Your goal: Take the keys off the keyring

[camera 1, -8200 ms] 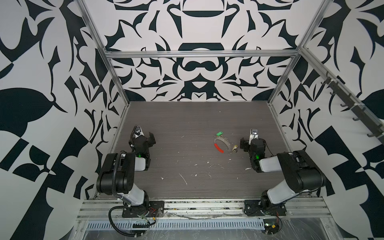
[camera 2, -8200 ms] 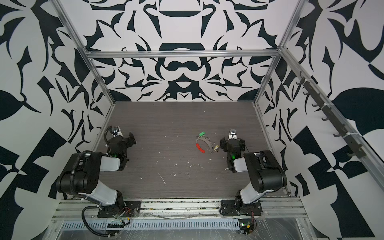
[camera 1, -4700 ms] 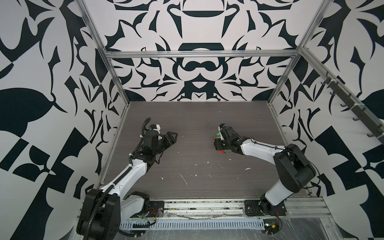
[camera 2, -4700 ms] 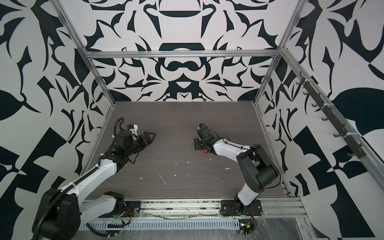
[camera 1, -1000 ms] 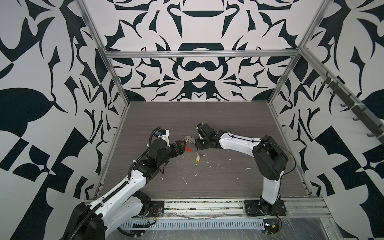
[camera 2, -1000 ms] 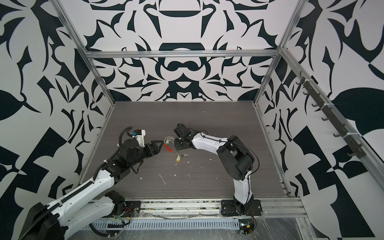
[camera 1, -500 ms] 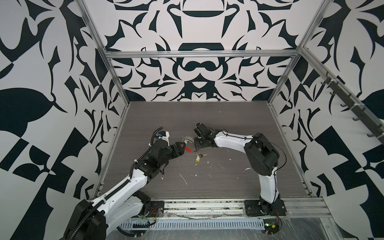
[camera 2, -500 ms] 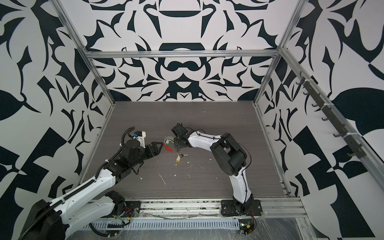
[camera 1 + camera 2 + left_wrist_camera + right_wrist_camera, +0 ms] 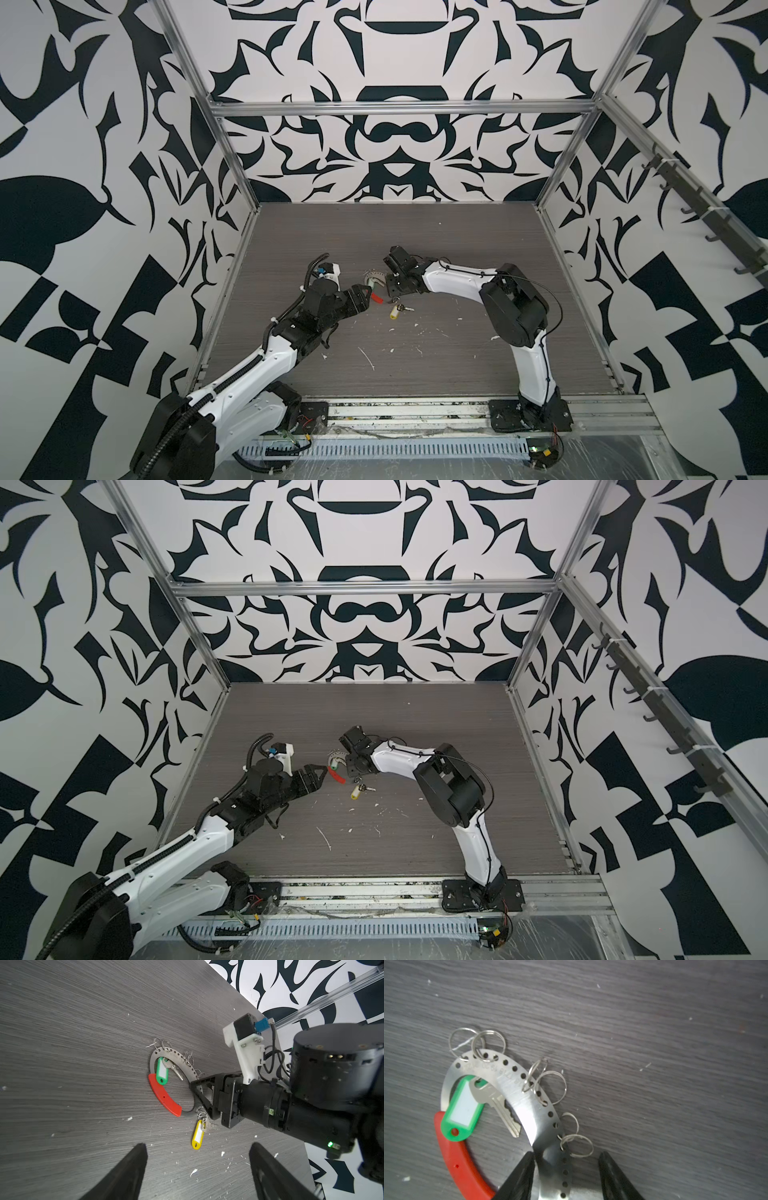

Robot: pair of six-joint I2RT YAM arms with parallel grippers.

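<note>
The keyring (image 9: 517, 1093) is a flat metal hoop with holes, a red sleeve (image 9: 456, 1163) and several small silver rings (image 9: 550, 1084), lying flat on the table. A green-headed key (image 9: 463, 1109) lies inside the hoop (image 9: 176, 1057). A yellow-headed key (image 9: 198, 1134) hangs from a small ring outside it, seen in both top views (image 9: 394, 312) (image 9: 354, 792). My right gripper (image 9: 567, 1154) is open, straddling the metal band: one finger touches the inner edge, the other stands apart. My left gripper (image 9: 198, 1144) is open and empty, well above the table, reaching toward the red sleeve.
White flecks and scraps (image 9: 368, 357) are scattered over the dark wood-grain table (image 9: 415, 232) towards the front. Patterned walls with metal posts enclose the table on three sides. The two arms' wrists (image 9: 332, 299) (image 9: 409, 274) face each other closely across the keyring.
Over the past seconds both arms reached in and the keyring slid leftward with the right gripper. In the last second the right arm's elbow swung left; the keyring and left gripper barely moved.
</note>
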